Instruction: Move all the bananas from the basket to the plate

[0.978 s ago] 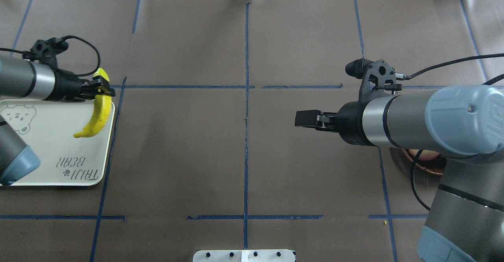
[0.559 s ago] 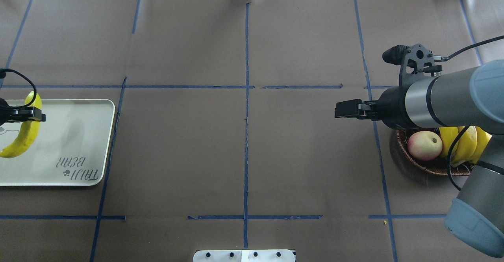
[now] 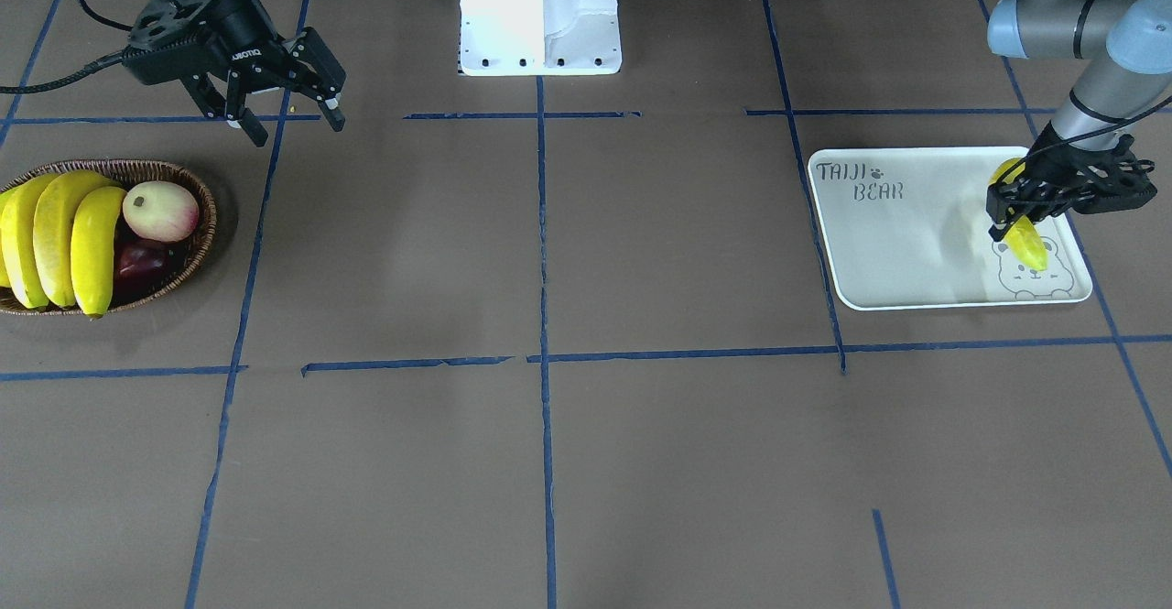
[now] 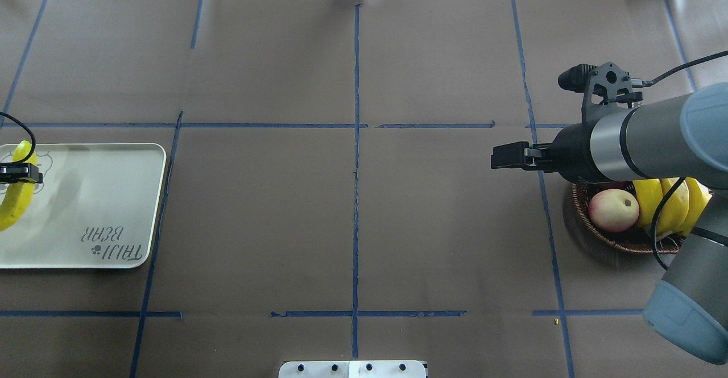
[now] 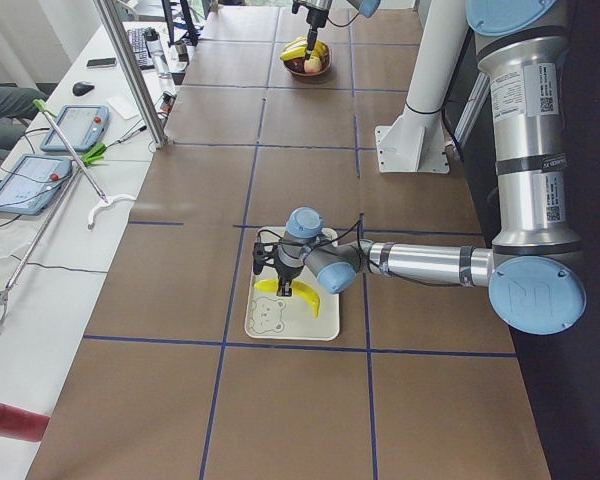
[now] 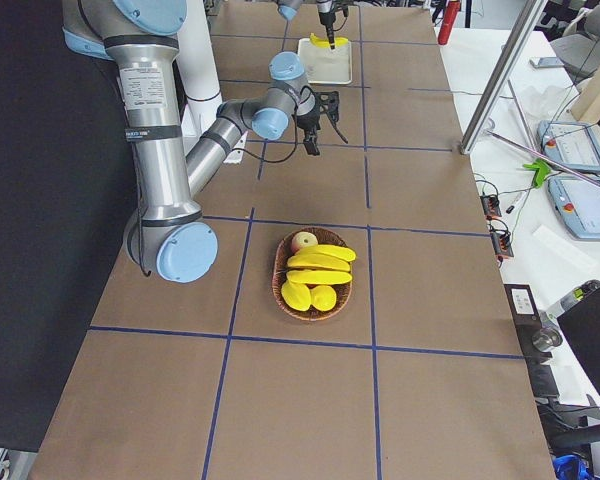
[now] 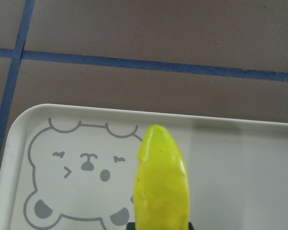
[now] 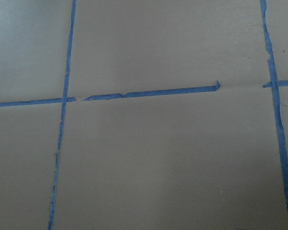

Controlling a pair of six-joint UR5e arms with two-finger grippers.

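A brown-papered table (image 4: 352,224) gridded with blue tape carries everything. At its left end the left gripper (image 3: 1012,211) is clamped on a banana (image 3: 1027,244), which hangs tilted over the bear corner of the plate (image 3: 897,252). I cannot tell whether its tip touches. Let go from here, the smooth fruit would probably settle inside the nearby rim.

At the right end, three bananas (image 3: 55,238) lie in the basket (image 3: 188,272). The right gripper (image 3: 295,124) hovers just beside it with jaws spread, holding nothing. An apple (image 3: 160,211) and a dark fruit (image 3: 137,261) crowd the nearest banana, so a grasp there may nudge them.
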